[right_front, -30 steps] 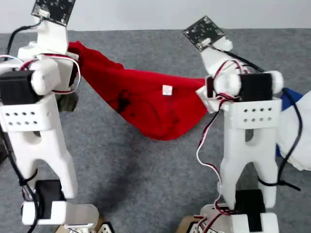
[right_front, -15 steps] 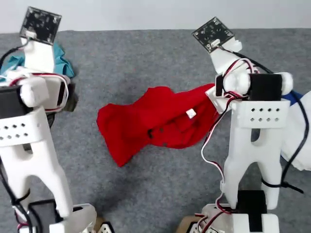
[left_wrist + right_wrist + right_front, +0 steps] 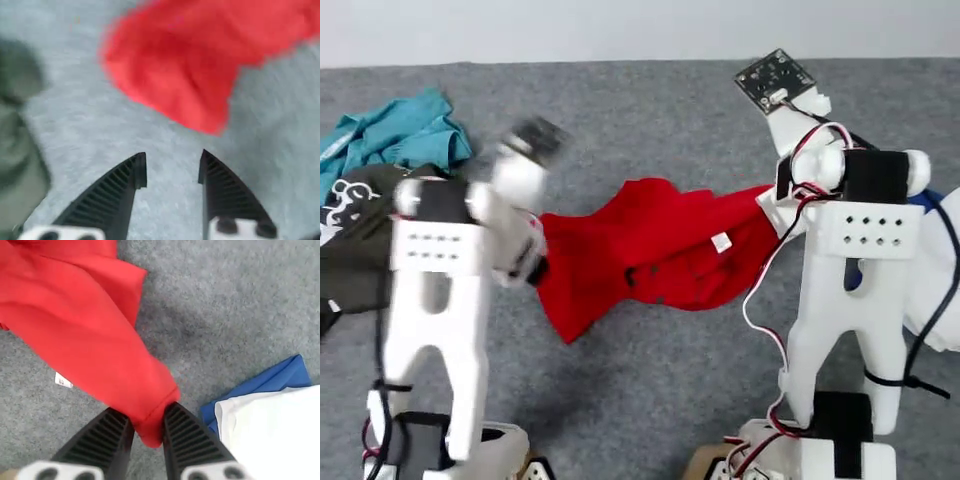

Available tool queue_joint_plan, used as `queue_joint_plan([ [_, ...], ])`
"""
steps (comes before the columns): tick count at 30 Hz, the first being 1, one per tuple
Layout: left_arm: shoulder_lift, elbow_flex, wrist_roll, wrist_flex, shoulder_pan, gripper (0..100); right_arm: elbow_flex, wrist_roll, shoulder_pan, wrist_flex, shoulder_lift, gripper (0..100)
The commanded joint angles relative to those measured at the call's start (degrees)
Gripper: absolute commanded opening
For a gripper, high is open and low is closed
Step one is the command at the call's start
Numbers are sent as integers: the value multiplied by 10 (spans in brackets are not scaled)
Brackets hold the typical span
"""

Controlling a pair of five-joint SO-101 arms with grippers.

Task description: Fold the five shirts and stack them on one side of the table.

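The middle shirt (image 3: pixel 660 250) is lying across the centre of the surface (image 3: pixel 650 100). Its right end is sitting clamped in the right arm's jaws; the left arm's jaws are hanging apart over bare surface just beside its left end. At the left edge the rear shirt (image 3: pixel 395 135) is touching the front shirt (image 3: pixel 350 230). At the right edge the upper shirt (image 3: pixel 930 290) is lying on the lower shirt (image 3: pixel 920 195)

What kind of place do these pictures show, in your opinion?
Probably a robotics test bench, not a home: a white left arm and right arm stand at a grey-covered table, with a red shirt and a teal shirt unfolded on it.
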Motion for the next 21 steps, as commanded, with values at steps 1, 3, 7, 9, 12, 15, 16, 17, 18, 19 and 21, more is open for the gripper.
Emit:
queue_joint_plan([
  [1,-18,62,-52,-36,29,181,-4,5,19,16,-22,10],
  [3,-18,95,-86,-53,31,181,-4,5,29,16,-22,10],
  [7,-18,158,-136,-104,32,182,-4,5,53,17,-22,10],
  [9,-18,187,-154,-130,39,198,-4,5,58,17,-22,10],
  [12,-18,229,-158,-174,60,210,-4,5,57,17,-22,10],
  [15,-18,258,-157,-212,85,210,-4,5,56,16,-22,10],
  [16,-18,262,-156,-216,93,210,-4,5,56,16,-22,10],
  [17,-18,262,-156,-216,101,210,-4,5,56,16,-22,10],
  [18,-18,262,-156,-217,107,210,-4,5,56,16,-22,10],
  [19,-18,264,-156,-219,113,210,-3,5,56,16,-22,10],
  [21,-17,265,-156,-224,120,210,4,5,56,15,-22,10],
])
